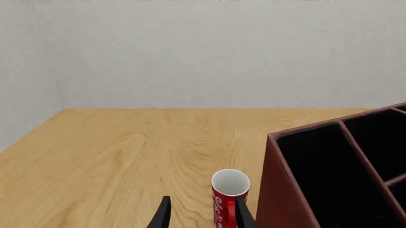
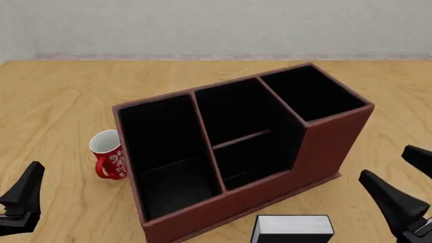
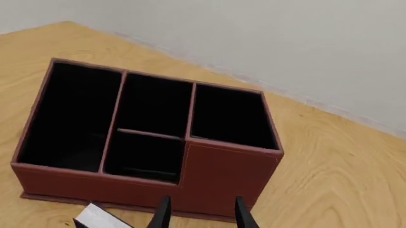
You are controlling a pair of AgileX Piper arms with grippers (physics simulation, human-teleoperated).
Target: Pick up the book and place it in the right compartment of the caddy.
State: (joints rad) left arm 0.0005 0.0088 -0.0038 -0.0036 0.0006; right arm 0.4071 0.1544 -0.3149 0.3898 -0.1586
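We are lining up our spread, empty right hand (image 2: 398,195) over the book (image 2: 292,229) lying on the counter (image 2: 60,96) just beside it, before the caddy (image 2: 324,147), aiming to pinch across its thin covers.

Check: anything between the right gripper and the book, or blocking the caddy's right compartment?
Nothing visible. The book lies on bare table, in front of the caddy, beside the open right gripper. The right compartment looks empty.
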